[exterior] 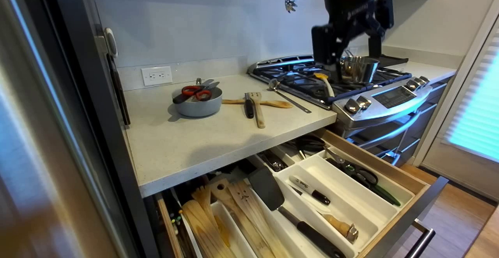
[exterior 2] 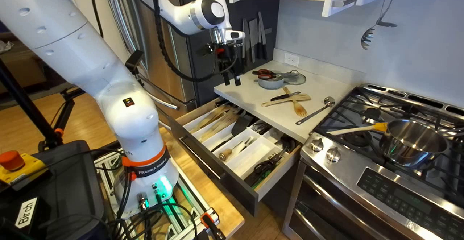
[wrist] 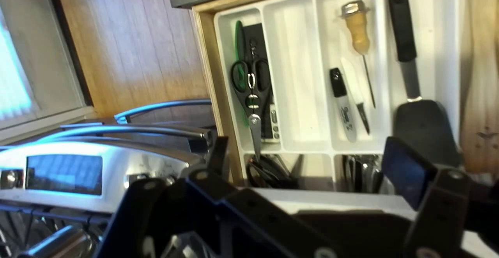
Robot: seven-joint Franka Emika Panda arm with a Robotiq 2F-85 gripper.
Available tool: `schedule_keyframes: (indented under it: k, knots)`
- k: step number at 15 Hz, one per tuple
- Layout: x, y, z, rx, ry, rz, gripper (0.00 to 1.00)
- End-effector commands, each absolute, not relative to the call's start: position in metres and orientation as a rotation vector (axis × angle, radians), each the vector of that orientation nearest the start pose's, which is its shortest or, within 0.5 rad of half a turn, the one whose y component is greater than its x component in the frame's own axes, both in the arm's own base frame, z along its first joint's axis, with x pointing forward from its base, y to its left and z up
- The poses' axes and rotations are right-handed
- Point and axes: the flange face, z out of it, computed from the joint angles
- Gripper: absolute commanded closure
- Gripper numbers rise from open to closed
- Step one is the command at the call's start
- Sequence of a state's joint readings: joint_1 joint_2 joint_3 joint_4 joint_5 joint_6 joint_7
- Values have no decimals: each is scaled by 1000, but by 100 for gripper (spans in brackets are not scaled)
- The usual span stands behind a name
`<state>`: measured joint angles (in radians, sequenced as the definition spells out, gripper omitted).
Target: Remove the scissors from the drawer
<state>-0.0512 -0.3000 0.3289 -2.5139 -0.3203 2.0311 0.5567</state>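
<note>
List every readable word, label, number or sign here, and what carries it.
"Birch": white label
"FRANKA EMIKA": black band around the arm
"ch", apparently a word's end: same arm, above that band
"Sharpie": marker in the drawer
Too small or blurred: lettering on the claw, arm sticker, oven panel

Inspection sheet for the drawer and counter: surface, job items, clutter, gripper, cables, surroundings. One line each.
Surface: pale counter above the open drawer.
Job items: black-handled scissors in the drawer compartment nearest the stove, overlapping a green tool.
Clutter: on the counter, red-handled scissors atop a grey bowl, crossed wooden utensils; in the drawer, marker, black spatula.
Gripper: raised, jaws apart, nothing seen between them.
Cables: black corrugated cable hangs in a loop; more cables at the robot base.
Surroundings: steel pot on the stove; knives on a dark panel.
</note>
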Motion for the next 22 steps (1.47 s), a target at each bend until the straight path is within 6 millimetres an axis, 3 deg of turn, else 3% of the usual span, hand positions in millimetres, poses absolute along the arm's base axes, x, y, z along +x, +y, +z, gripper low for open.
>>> schedule_keyframes:
  k: [1,2,3,4,9,11,16,20,21,22]
  knots:
    - [421,68,294,-3515,273,428,0]
    - [407,78,327,-3551,261,272,0]
    - [410,73,311,-3537,267,338,0]
    - [412,71,308,-3531,271,351,0]
    - [413,78,324,-3524,273,250,0]
    - [422,62,298,-3480,9,226,0]
    - [438,17,198,-3326,-422,175,0]
    - [436,-14,111,-3277,-553,268,0]
    - [431,-1,152,-3297,-484,204,0]
    - [429,-9,132,-3283,-496,244,0]
